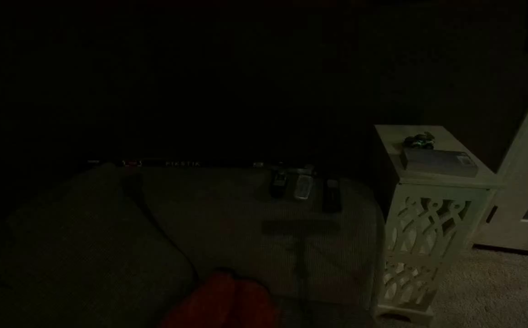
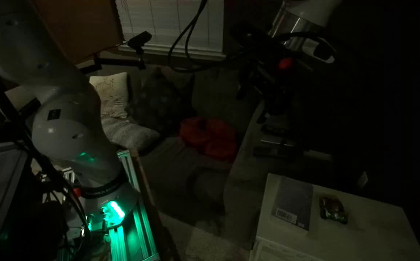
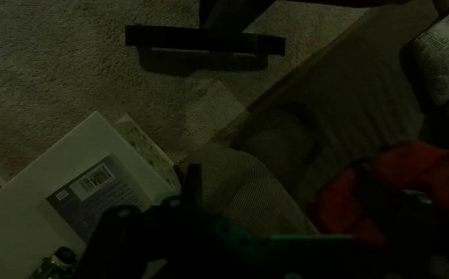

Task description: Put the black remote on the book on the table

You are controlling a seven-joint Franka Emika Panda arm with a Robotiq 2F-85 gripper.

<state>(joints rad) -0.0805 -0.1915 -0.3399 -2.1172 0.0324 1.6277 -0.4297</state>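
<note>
The black remote (image 1: 332,196) lies on the sofa arm, in the row's end nearest the table; it shows dimly in an exterior view (image 2: 269,152). A grey object (image 1: 303,187) and another dark oblong (image 1: 279,183) lie beside it. The book (image 2: 293,203) lies flat on the white table (image 2: 369,235); book (image 3: 96,186) and table (image 3: 67,151) also show in the wrist view. My gripper (image 2: 252,105) is in the air above the sofa arm, fingers apart and nothing seen between them. In the wrist view my gripper (image 3: 280,172) is very dark; the remotes do not show there.
A small toy car (image 2: 333,209) stands on the table beside the book. A red-orange cushion-like thing (image 2: 210,137) lies on the sofa. Pale pillows (image 2: 110,94) are farther back. A dark stand foot (image 3: 205,40) is on the carpet. The room is very dark.
</note>
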